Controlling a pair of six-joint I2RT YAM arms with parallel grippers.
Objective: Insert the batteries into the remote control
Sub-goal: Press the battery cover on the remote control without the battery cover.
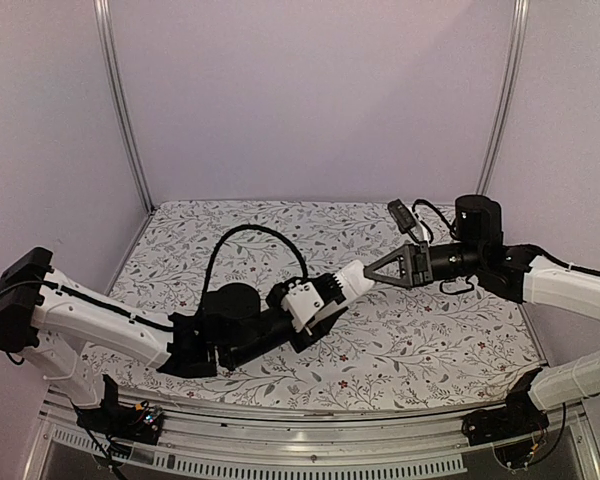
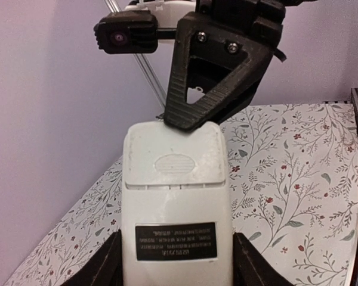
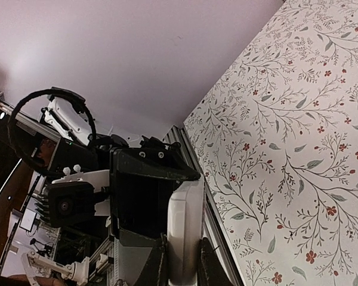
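Note:
The white remote control (image 1: 348,282) is held in the air between both arms, over the middle of the table. My left gripper (image 1: 320,300) is shut on its sides; the left wrist view shows its plain back (image 2: 176,196) with a black label and a ribbed cover at the far end. My right gripper (image 1: 373,270) is shut on that far end, one finger (image 2: 206,89) lying over it. In the right wrist view the remote (image 3: 185,226) is edge-on between my fingers (image 3: 157,265). No batteries are in view.
The floral table cloth (image 1: 430,330) lies under both arms. Purple walls stand at the back and sides, with metal posts (image 1: 120,100) at the corners. The metal rail of the table's front edge (image 1: 280,440) runs along the bottom.

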